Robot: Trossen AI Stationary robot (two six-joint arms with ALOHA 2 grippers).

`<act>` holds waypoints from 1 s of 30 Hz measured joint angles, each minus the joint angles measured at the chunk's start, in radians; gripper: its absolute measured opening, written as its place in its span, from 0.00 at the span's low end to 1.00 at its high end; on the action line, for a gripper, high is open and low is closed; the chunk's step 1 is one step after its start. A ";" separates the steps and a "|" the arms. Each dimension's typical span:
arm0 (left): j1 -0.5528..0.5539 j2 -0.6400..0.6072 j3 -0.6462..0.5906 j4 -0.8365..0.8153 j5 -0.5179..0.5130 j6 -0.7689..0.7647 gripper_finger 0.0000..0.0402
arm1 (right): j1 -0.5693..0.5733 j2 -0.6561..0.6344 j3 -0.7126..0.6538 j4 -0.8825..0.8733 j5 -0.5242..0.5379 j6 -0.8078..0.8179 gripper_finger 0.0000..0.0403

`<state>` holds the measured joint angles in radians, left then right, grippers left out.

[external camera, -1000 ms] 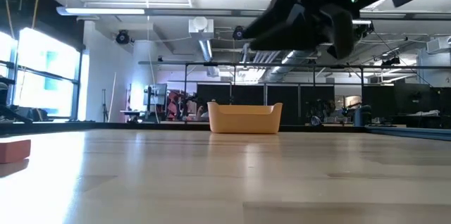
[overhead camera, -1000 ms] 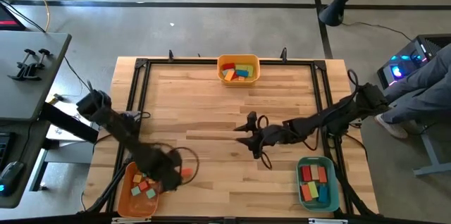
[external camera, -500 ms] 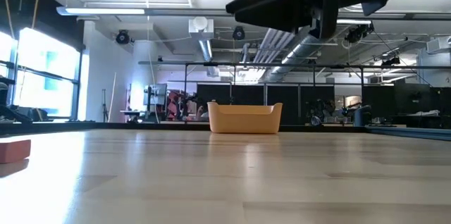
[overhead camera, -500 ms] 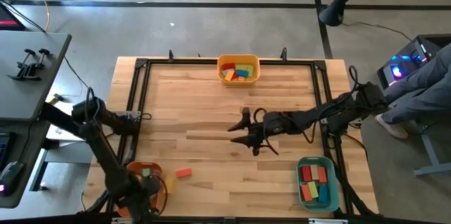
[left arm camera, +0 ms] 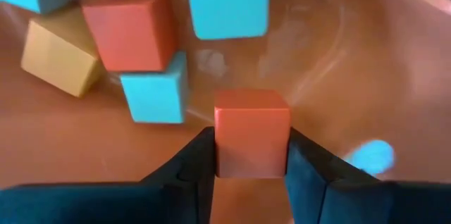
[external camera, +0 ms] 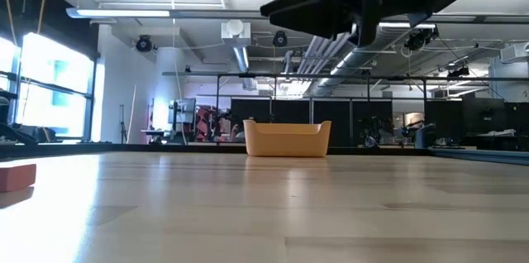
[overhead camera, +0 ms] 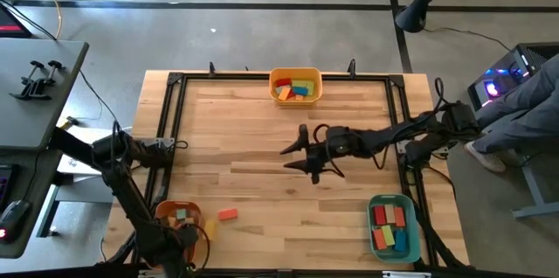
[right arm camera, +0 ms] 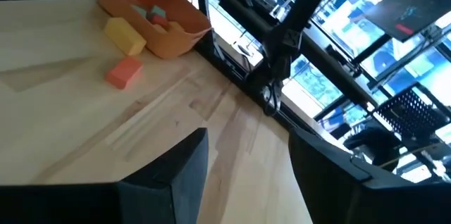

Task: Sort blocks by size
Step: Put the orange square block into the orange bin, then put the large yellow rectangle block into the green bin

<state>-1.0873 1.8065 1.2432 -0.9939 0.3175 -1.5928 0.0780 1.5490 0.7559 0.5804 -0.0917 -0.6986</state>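
Note:
My left gripper (left arm camera: pixel 251 155) reaches down into the orange bin (overhead camera: pixel 171 210) at the near left corner, shut on a small red cube (left arm camera: pixel 251 132). Below it in the bin lie teal, red and yellow blocks (left arm camera: pixel 151 97). On the table beside the bin rest a red block (overhead camera: pixel 227 214) and a yellow block (overhead camera: pixel 210 225). My right gripper (overhead camera: pixel 293 156) hovers open above the middle of the table, nothing between its fingers (right arm camera: pixel 173 171). My left gripper pinches the small red cube by two opposite side faces (left arm camera: pixel 220 155) between its two fingers. The fingers come from above, pointing steeply down into the orange bin. The cube sits square between them; whether it touches the bin's floor I cannot tell.
A yellow bin (overhead camera: pixel 295 86) with blocks stands at the far edge, a teal bin (overhead camera: pixel 391 225) with blocks at the near right. A black frame (overhead camera: pixel 166 138) runs round the table. A person's legs (overhead camera: pixel 524 107) show beyond the right edge.
My left gripper has swung from beside the red block toward the near left corner and sunk into the orange bin, rolling as it went. My right gripper has drifted toward the far edge and a little left, rising slightly, still open.

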 joint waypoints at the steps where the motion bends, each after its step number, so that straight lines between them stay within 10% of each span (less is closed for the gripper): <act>1: 0.000 0.000 -0.006 0.000 0.000 0.004 0.28 | -0.004 0.000 0.000 0.001 0.000 0.007 0.48; 19: 0.030 -0.122 -0.016 -0.173 -0.005 -0.229 0.55 | -0.025 0.000 0.000 0.012 -0.163 0.082 0.48; 30: 0.185 -0.209 -0.016 -0.140 -0.327 -0.148 0.49 | -0.025 0.000 0.000 0.030 -0.208 0.123 0.48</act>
<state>-0.9026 1.5970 1.2274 -1.1339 -0.0099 -1.7407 0.0528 1.5490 0.7559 0.6106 -0.2993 -0.5753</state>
